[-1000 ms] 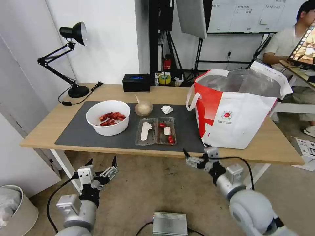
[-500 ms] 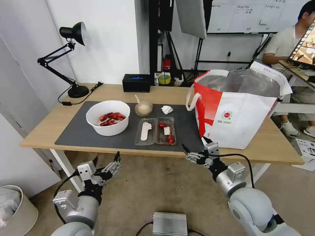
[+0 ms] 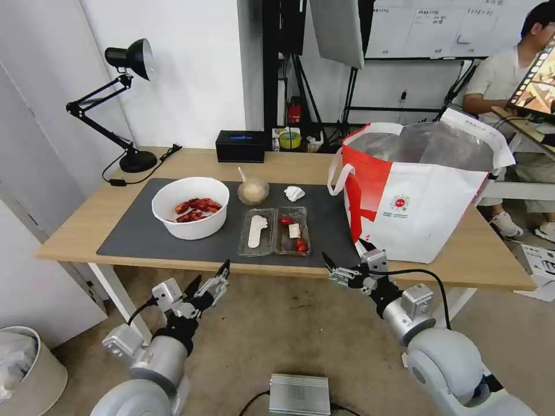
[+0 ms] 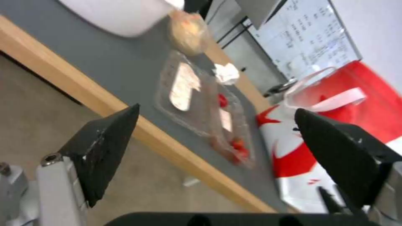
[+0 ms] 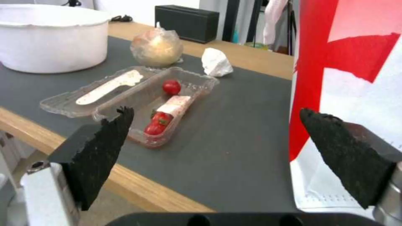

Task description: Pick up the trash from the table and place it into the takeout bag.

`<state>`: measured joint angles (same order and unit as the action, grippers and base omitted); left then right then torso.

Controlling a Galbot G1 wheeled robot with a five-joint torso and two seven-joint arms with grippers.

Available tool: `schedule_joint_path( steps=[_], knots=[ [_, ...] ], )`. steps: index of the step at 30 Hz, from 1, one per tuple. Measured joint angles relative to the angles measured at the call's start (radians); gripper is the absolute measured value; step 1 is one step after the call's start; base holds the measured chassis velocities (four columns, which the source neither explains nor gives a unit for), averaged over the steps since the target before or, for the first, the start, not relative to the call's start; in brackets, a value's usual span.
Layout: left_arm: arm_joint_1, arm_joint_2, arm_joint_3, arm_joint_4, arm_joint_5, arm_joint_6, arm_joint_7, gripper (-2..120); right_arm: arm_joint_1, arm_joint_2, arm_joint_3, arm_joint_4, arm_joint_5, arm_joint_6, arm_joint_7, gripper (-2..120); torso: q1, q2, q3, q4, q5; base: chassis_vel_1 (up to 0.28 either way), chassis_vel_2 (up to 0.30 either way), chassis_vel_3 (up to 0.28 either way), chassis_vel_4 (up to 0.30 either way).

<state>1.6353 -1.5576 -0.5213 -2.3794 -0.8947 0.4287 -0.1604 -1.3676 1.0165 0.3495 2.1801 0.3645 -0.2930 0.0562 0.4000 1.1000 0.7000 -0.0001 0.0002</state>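
From the head view, the left gripper (image 3: pixel 209 282) hung released below the worktop's (image 3: pixel 81 231) near edge, left of the right gripper (image 3: pixel 345 260), also released. The bowl of crayfish shells (image 3: pixel 190 207), knotted clear plastic bag, tissue (image 3: pixel 294 193) and clear tray (image 3: pixel 274 231) lay on the grey mat (image 3: pixel 139 237); the takeout bag (image 3: pixel 416 196) stood at right.

The left wrist view showed the tray (image 4: pixel 205 106) beyond spread fingers.

The right wrist view showed 2 parted fingers framing the tray (image 5: pixel 138 100) and bag (image 5: pixel 356 72).

Bowl (image 3: pixel 191 207), open tray (image 3: pixel 274 231) beside upright bag (image 3: pixel 416 196).
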Motion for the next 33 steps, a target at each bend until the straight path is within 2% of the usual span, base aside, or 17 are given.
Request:
schedule_joint_path(
  steps=[2, 3, 6, 7, 9, 11, 13, 16, 25, 28, 29, 32, 33],
  knots=[
    [-0.010, -0.003, 0.013, 0.005, -0.078, 0.002, -0.017, 100, 0.000, -0.006, 0.007, 0.000, 0.000, 0.000, 0.000, 100, 0.000, 0.000, 0.000, 0.0001, -0.0001, 0.000, 0.000, 0.000, 0.000],
    [-0.010, -0.003, 0.013, 0.005, -0.078, 0.002, -0.017, 100, 0.000, -0.006, 0.007, 0.000, 0.000, 0.000, 0.000, 100, 0.000, 0.000, 0.000, 0.0001, -0.0001, 0.000, 0.000, 0.000, 0.000],
    [-0.040, -0.005, 0.031, 0.018, -0.204, 0.019, -0.069, 100, 0.001, -0.015, 0.016, 0.003, 0.000, 0.000, 0.001, 100, 0.000, 0.000, 0.000, 0.0000, 0.0000, 0.000, 0.000, 0.000, 0.000],
    [-0.040, -0.005, 0.031, 0.018, -0.204, 0.019, -0.069, 100, 0.001, -0.015, 0.016, 0.003, 0.000, 0.000, 0.001, 100, 0.000, 0.000, 0.000, 0.0000, 0.0000, 0.000, 0.000, 0.000, 0.000],
    [-0.072, -0.004, 0.048, 0.046, -0.253, 0.034, -0.120, 100, 0.000, -0.020, 0.020, 0.008, 0.000, 0.000, 0.005, 100, 0.000, 0.000, 0.000, 0.0001, -0.0001, 0.000, 0.000, 0.000, 0.000],
    [-0.083, -0.004, 0.054, 0.055, -0.261, 0.041, -0.131, 100, -0.001, -0.022, 0.022, 0.009, -0.001, 0.000, 0.010, 100, 0.000, 0.000, 0.000, 0.0001, -0.0002, 0.000, 0.000, 0.000, 0.000],
    [-0.130, -0.004, 0.074, 0.095, -0.309, 0.051, -0.171, 100, -0.005, -0.026, 0.030, 0.013, -0.002, 0.000, 0.016, 100, 0.000, 0.000, 0.000, 0.0001, -0.0002, 0.000, 0.000, 0.000, 0.000],
    [-0.177, -0.006, 0.093, 0.136, -0.337, 0.052, -0.199, 100, -0.013, -0.028, 0.037, 0.016, -0.004, 0.000, 0.017, 100, 0.000, 0.000, 0.000, 0.0001, -0.0002, 0.000, 0.000, 0.000, 0.000],
    [-0.290, -0.003, 0.123, 0.225, -0.400, 0.050, -0.261, 100, -0.030, -0.034, 0.061, 0.020, -0.006, -0.001, 0.019, 100, 0.000, 0.000, 0.000, 0.0000, -0.0001, 0.000, 0.000, 0.000, 0.000],
    [-0.350, -0.002, 0.129, 0.256, -0.452, 0.048, -0.315, 100, -0.032, -0.036, 0.072, 0.020, -0.006, -0.001, 0.021, 100, 0.000, 0.000, 0.000, 0.0000, -0.0001, 0.000, 0.000, 0.000, 0.000],
    [-0.350, -0.002, 0.129, 0.256, -0.452, 0.048, -0.315, 100, -0.032, -0.036, 0.072, 0.020, -0.006, -0.001, 0.021, 100, 0.000, 0.000, 0.000, 0.0000, -0.0001, 0.000, 0.000, 0.000, 0.000],
    [-0.415, 0.003, 0.143, 0.285, -0.505, 0.047, -0.397, 100, -0.036, -0.036, 0.080, 0.019, -0.006, -0.001, 0.024, 100, 0.000, 0.000, 0.000, 0.0000, -0.0001, 0.000, 0.000, 0.000, 0.000],
    [-0.415, 0.003, 0.143, 0.285, -0.505, 0.047, -0.397, 100, -0.036, -0.036, 0.080, 0.019, -0.006, -0.001, 0.024, 100, 0.000, 0.000, 0.000, 0.0000, -0.0001, 0.000, 0.000, 0.000, 0.000]
  ],
)
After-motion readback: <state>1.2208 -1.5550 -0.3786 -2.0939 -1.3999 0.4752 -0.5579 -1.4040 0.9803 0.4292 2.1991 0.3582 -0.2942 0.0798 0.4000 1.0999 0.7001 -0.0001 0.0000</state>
